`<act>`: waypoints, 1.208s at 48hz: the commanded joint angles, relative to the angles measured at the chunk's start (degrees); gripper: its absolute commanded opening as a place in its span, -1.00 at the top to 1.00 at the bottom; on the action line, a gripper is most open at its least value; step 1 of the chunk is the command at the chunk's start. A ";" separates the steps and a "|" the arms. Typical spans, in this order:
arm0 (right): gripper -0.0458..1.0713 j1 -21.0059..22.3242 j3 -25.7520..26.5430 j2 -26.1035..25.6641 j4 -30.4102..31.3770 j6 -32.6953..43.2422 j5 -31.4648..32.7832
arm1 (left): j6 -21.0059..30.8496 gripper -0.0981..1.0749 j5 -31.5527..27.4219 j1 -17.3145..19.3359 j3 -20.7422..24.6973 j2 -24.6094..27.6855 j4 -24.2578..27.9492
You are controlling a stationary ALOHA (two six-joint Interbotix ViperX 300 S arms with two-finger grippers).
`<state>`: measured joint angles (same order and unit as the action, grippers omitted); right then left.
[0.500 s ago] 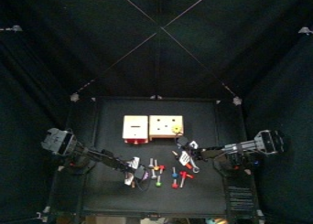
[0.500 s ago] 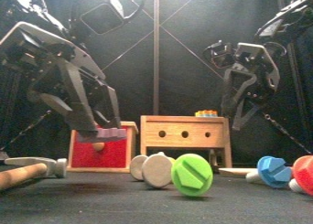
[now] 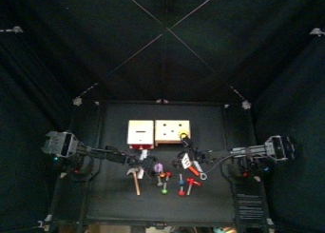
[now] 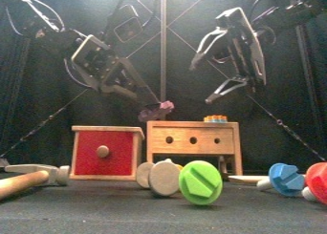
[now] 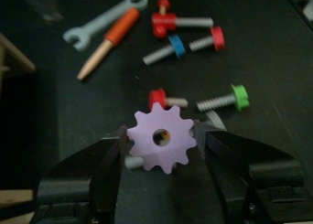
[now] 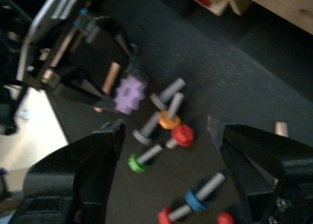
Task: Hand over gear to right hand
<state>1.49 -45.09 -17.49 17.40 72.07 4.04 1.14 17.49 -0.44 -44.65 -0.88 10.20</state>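
Gear (image 5: 162, 138) clamped in left gripper (image 5: 162, 164), lifted above table (image 5: 73, 118).

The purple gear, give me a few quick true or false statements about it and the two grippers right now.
1. The left gripper holds the purple gear between its fingers. True.
2. The gear lies on the table. False: it is lifted above it.
3. The right gripper is open. True.
4. The right gripper already grips the gear. False: nothing is between its fingers.
5. The green-headed bolt is inside the red box. False: it lies on the table.
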 commanded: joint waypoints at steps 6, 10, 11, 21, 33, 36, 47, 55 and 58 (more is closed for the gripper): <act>-0.87 0.97 1.58 0.62 -2.29 -0.09 -2.37 | -0.18 -0.46 5.54 3.96 0.70 -0.88 -0.18; -0.87 1.23 2.11 1.49 -2.81 -0.09 -2.37 | -0.26 -0.46 7.47 5.10 1.05 -0.97 -0.09; -0.87 1.49 2.37 1.85 -3.08 -0.09 -2.37 | -0.26 -0.46 8.09 5.27 1.14 -0.88 0.00; -0.87 3.16 4.04 3.60 -2.81 -0.18 -2.81 | -0.79 -0.46 11.16 5.62 1.67 -0.26 0.18; -0.86 4.57 4.66 5.19 -3.25 -0.09 -4.92 | -2.81 -0.46 12.66 5.19 1.76 -0.18 0.00; -0.83 4.66 5.10 5.71 -3.25 -0.09 -5.01 | -2.90 -0.46 12.83 5.19 1.85 0.00 0.00; -0.54 4.66 5.71 7.47 -2.99 -0.18 -5.10 | -2.81 -0.46 13.01 5.19 2.29 0.53 0.00; -0.23 4.66 5.71 8.00 -3.34 -0.09 -5.01 | -2.81 -0.46 13.10 5.19 2.29 0.44 -0.09; -0.13 4.66 5.71 8.00 -3.34 -0.09 -5.10 | -2.90 -0.47 13.10 5.19 2.29 0.44 0.09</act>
<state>5.89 -40.52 -8.79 14.15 72.16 -0.79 -1.93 29.97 4.83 -43.77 0.09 10.20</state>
